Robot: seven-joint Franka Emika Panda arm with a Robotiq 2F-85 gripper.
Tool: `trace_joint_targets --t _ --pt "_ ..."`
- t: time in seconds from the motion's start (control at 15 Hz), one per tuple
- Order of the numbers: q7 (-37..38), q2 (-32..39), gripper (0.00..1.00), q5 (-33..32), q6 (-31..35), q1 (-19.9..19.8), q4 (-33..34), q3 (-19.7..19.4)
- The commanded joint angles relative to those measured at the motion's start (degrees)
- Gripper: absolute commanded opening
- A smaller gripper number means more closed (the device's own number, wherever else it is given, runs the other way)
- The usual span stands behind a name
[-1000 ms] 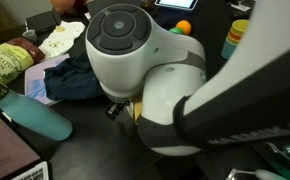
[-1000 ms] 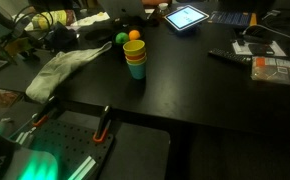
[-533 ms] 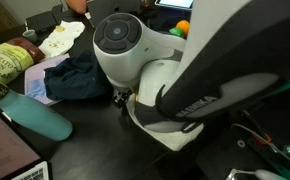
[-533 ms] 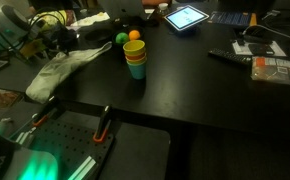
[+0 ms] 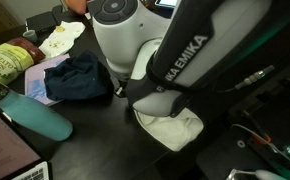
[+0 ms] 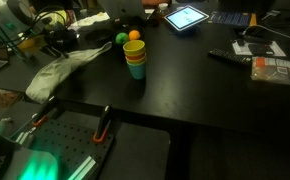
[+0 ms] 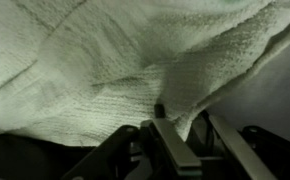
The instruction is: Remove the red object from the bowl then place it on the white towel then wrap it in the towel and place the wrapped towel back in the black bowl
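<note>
The white towel (image 6: 70, 68) is lying crumpled on the dark worktop (image 6: 205, 90), near the stacked cups (image 6: 135, 60). In the wrist view the jaws are reaching at a fold of it; whether they are pinching cloth cannot be told. The red object and the black bowl are showing in no view, so wrapping is probably in hand, with bowling the bundle remaining. The arm (image 5: 185, 60) is masking much of an exterior view.

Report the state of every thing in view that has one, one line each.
white towel: crumpled, lying in folds right in front of the gripper.
gripper: at a towel fold; partly open; whether closing unclear.
stack of cups: upright, nested.
tablet: screen lit.
teal bottle: standing upright.
dark blue cloth: bunched.
</note>
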Motion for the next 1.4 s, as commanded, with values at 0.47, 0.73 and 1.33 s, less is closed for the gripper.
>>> trace_joint_targets --t 0.47,0.73,1.33 --pt "4.5 -15.4 0.01 -12.1 -18.1 -6.2 -4.5 -3.9" --pt "7.2 -21.2 0.01 -18.8 -27.6 -11.1 -6.4 -1.0" --pt "6.7 -28.4 0.01 -12.5 -36.0 -29.4 -17.5 17.8"
